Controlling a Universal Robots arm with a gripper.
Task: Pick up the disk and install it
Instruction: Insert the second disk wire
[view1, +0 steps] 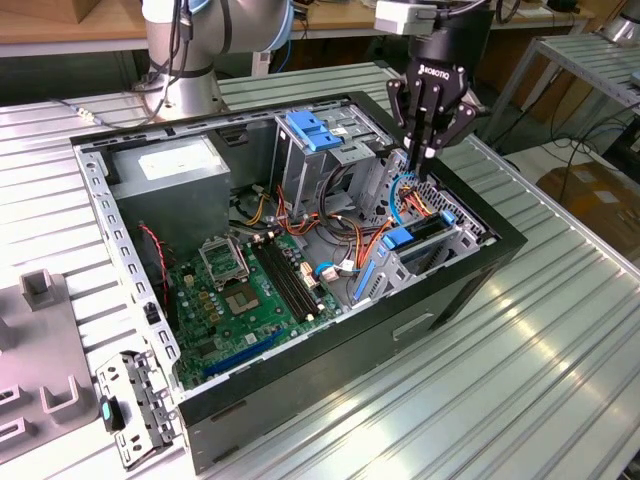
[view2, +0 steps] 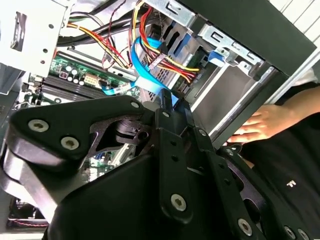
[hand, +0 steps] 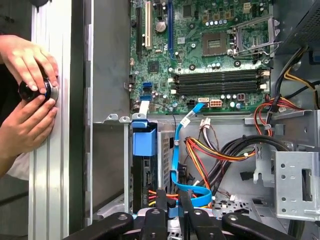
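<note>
Now | hand (view1: 428, 160) slightly open, empty | disk (view1: 418, 240) seated in cage just below

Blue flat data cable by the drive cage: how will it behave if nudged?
Likely floppy: the blue data cable hangs in loose curves, so it should bend aside. Probably light, being thin. It may snag, since it runs beside the coloured wire bundle.

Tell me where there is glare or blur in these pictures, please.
In the exterior view, light glares in streaks off the ribbed metal table, while the case interior is evenly lit. In the second wrist view, the gripper body close to the lens is dark and soft, and a hand beyond looks slightly blurred. In the first wrist view, the motherboard is sharp and evenly lit.
</note>
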